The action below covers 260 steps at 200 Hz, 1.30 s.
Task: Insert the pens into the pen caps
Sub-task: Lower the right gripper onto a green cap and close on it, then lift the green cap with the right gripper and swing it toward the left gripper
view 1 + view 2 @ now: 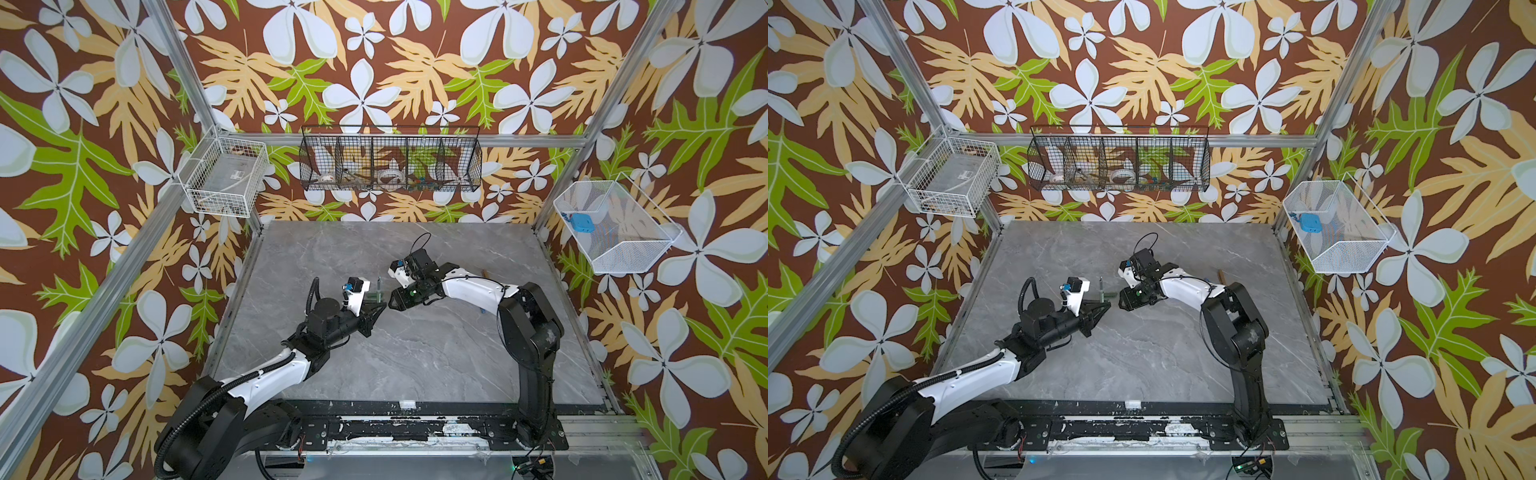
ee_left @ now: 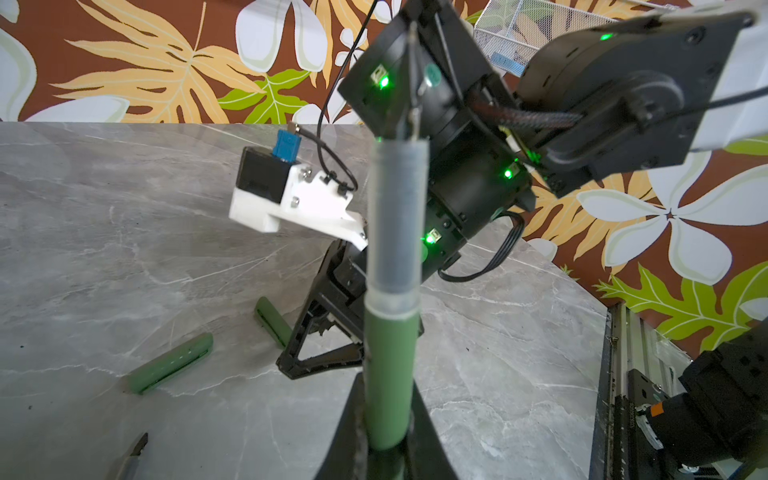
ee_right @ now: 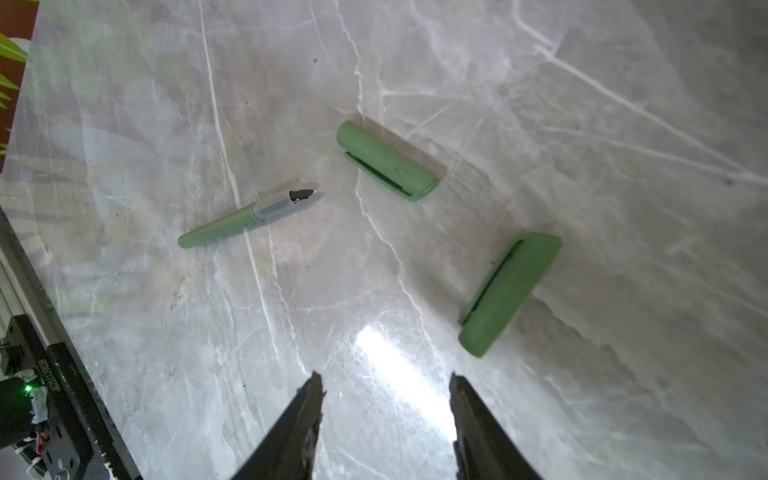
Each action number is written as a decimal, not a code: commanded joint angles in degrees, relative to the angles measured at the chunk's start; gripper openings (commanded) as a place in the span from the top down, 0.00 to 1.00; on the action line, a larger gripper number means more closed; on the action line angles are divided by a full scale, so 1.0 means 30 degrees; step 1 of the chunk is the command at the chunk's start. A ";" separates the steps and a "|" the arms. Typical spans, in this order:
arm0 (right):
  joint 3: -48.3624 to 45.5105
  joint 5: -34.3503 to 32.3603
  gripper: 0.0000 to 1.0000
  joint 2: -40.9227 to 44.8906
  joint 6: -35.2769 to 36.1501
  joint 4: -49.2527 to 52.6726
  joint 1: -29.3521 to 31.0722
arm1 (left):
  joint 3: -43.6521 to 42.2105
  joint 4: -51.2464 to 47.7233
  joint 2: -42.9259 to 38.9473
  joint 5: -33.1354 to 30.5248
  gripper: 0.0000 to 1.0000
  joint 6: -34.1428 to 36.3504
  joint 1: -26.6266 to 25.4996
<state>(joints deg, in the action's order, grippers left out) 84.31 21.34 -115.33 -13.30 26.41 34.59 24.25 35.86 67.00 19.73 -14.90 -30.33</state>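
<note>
At the middle of the surface (image 3: 582, 124), the two arms meet almost tip to tip. The left gripper (image 2: 386, 388) has its fingers closed tight on the barrel of a green pen (image 2: 390, 345). The pen is raised off the surface, with its clear grip section standing free beyond the fingers and its tip end pointing up. The right gripper (image 3: 386, 378) hangs low over the surface, its fingers parted about halfway with nothing between them. Below it lie two green pen caps, one (image 3: 509, 293) close to the fingers and another (image 3: 386, 162) a little beyond, the two well apart. A second green pen (image 3: 249, 216) lies near them, uncapped.

The step in hand looks like fetching a cap for the held pen, since no cap is gripped yet. The next move probably calls for the right fingers to straddle the closer cap across its width and lift it. They would then turn its open mouth toward the pen's tip so that both line up before pressing together.
</note>
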 commanded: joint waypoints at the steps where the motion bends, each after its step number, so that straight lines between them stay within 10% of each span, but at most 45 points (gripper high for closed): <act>1: 0.0323 -0.1846 0.48 0.0000 -0.0588 0.1378 0.0021 | -0.0083 0.0557 -0.0142 -0.0021 1.00 0.0164 0.0002; 177: 0.7082 -0.5489 0.49 -0.5591 -0.0367 0.6166 0.0531 | -0.0085 0.0779 0.0224 0.0190 1.00 0.0219 0.0025; 260: 0.7833 -0.7279 0.65 -0.6694 -0.0664 0.7428 0.0797 | -0.0085 0.0750 0.0223 0.0178 1.00 0.0219 0.0022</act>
<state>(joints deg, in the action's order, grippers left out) 107.87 0.64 -133.49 -14.74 44.56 36.88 23.94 36.34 67.59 19.92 -14.87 -30.33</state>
